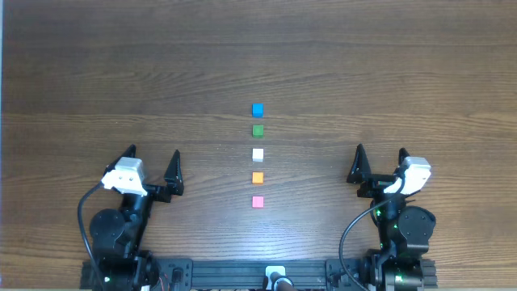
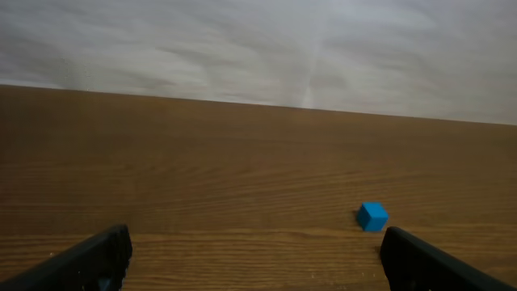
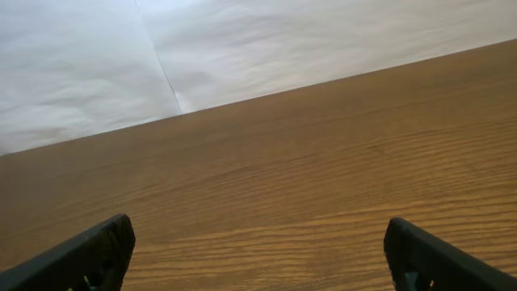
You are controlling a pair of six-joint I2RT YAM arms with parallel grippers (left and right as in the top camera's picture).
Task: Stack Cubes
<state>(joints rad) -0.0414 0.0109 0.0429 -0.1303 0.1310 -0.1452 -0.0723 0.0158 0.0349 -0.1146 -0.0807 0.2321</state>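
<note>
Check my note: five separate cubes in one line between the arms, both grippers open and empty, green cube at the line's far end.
One error: the top view shows the blue cube at the far end, with the green cube next in line. The rest holds: five separate cubes in one line, left gripper and right gripper open and empty.

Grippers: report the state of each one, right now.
Left gripper: open, holding nothing.
Right gripper: open, holding nothing.
</note>
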